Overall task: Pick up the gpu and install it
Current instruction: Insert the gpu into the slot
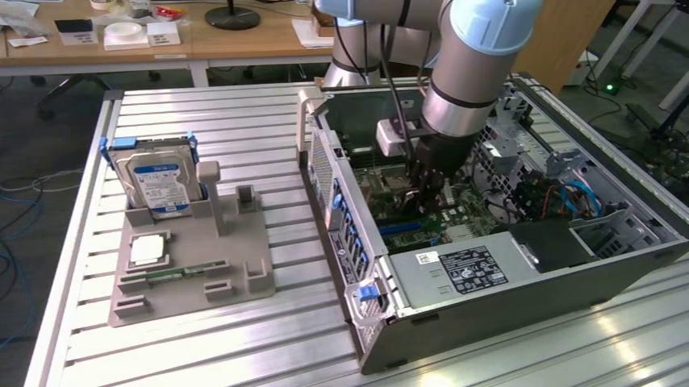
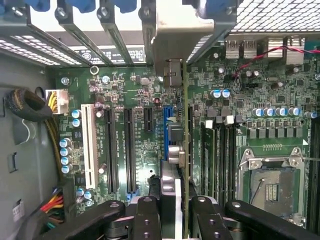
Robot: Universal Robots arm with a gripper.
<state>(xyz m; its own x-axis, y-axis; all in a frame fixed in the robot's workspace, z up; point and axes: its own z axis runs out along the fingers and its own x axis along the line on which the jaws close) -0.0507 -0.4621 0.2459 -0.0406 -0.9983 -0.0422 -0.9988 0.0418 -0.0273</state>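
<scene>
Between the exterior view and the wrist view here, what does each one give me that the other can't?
Exterior view alone: the hard drive upright in the grey fixture, the memory stick lying on it, and the arm inside the open computer case.
Wrist view alone: the white slot and empty CPU socket.
Both: the gripper shut on the gpu above the motherboard.

Gpu (image 2: pixel 185 150) edge-on, upright over the motherboard (image 2: pixel 130 130)
</scene>
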